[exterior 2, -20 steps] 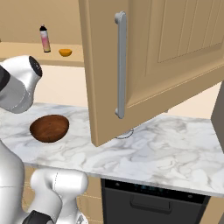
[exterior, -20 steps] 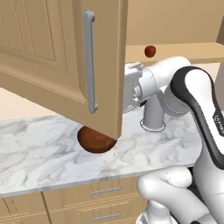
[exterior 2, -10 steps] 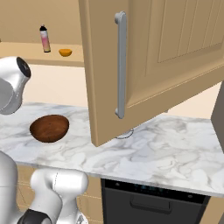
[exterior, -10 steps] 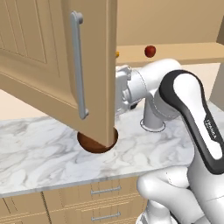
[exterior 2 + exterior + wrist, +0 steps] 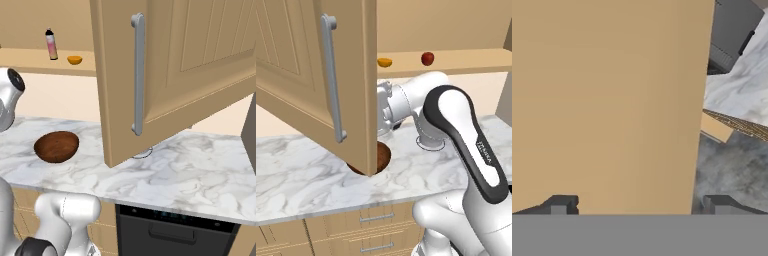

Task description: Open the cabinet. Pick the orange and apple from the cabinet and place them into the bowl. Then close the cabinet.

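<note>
The cabinet door stands swung open, its grey bar handle facing me. On the open shelf sit the orange and, to its right, the red apple. The orange also shows in the right base view. The wooden bowl rests on the marble counter, and in the left base view the bowl is half hidden behind the door's lower corner. My gripper is open, fingertips wide apart, close against the door's plain inner face, just behind its free edge.
A pink and white bottle stands on the shelf left of the orange. An upright grey cylinder with a round base stands on the counter behind my arm. Drawers and a dark appliance front sit below the counter.
The cabinet door has swung further open, to the left in the left base view, uncovering the orange and more of the shelf. My arm has followed it leftward behind its edge.
</note>
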